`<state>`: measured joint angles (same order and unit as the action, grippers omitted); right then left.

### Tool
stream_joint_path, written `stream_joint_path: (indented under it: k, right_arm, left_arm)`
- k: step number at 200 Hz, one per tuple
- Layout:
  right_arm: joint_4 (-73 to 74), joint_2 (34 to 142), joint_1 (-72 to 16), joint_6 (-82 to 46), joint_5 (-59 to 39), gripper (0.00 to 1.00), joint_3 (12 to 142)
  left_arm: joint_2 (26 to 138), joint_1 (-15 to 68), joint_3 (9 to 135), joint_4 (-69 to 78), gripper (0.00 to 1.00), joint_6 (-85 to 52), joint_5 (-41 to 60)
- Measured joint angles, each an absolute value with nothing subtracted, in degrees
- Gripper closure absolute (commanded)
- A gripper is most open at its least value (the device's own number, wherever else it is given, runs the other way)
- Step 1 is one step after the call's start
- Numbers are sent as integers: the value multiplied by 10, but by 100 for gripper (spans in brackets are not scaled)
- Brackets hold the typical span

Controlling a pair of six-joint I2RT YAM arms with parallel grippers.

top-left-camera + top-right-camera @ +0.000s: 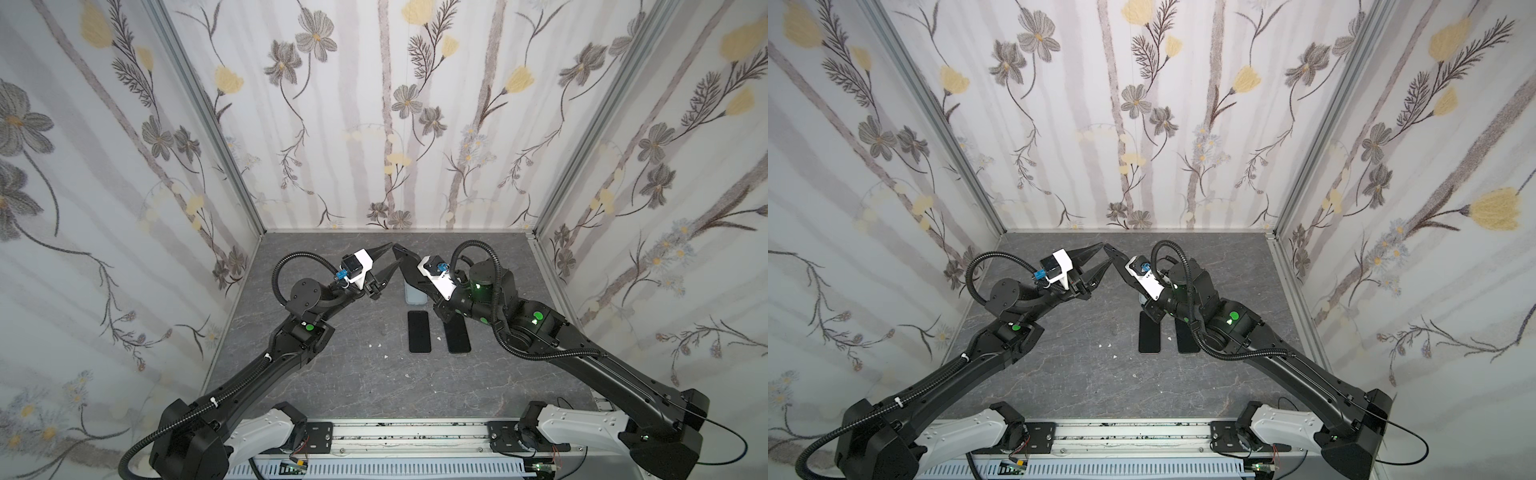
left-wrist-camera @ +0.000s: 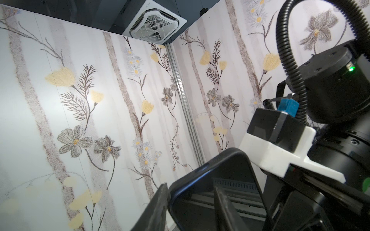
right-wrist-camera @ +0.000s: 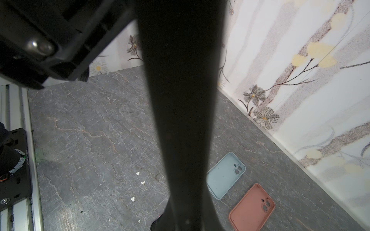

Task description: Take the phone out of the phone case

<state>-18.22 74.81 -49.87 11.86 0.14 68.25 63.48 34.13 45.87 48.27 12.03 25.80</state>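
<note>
In both top views the two arms meet above the far middle of the bench [image 1: 332, 374]. The right gripper [image 1: 411, 272] has its fingers together on a black phone [image 1: 402, 252] and holds it up off the bench, its free end pointing left. The left gripper [image 1: 395, 254] has its fingers apart, astride that free end [image 1: 1115, 251]. On the bench below lies a pale blue case [image 1: 415, 293]. Nearer lies a bare black phone [image 1: 418, 331], with another black phone [image 1: 457, 337] just to its right.

In the left wrist view the held phone [image 2: 194, 204] shows its screen, rimmed by a dark phone case [image 2: 202, 170]. One of the left fingers [image 2: 158, 208] lies against the case's edge and the other crosses the screen. Whether they pinch it I cannot tell.

In the right wrist view a broad black shape fills the middle, and I cannot tell finger from phone there. Beside it on the bench [image 3: 90, 130], the pale blue case [image 3: 226, 176] and a pink case [image 3: 252, 208] lie hollow side up, close together but apart. A few white crumbs [image 3: 138, 173] lie on the other side.
</note>
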Motion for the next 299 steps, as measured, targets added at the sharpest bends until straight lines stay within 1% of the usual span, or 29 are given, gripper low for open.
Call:
stream_joint_path:
  k: [54, 89, 94, 109, 128, 163, 197, 299]
  right_arm:
    - [-183, 750, -502, 118, 1, 100, 685]
    - [-179, 750, -503, 114, 4, 100, 683]
    - [-177, 748, -503, 114, 4, 100, 681]
    - [-173, 743, -503, 114, 6, 100, 675]
    - [-169, 743, -503, 109, 20, 100, 675]
    - [-169, 746, -503, 103, 35, 100, 679]
    - [-170, 750, -503, 100, 34, 100, 684]
    - [-177, 763, -508, 100, 17, 100, 695]
  left_arm:
    - [639, 341, 459, 493, 61, 120, 261]
    - [636, 341, 456, 493, 49, 120, 259]
    - [634, 342, 455, 491, 45, 120, 255]
    - [628, 342, 450, 486, 44, 121, 240]
    - [621, 342, 446, 483, 44, 123, 226]
    - [618, 342, 446, 482, 51, 124, 228]
    - [618, 342, 446, 482, 54, 124, 243]
    - [621, 342, 446, 482, 54, 124, 255]
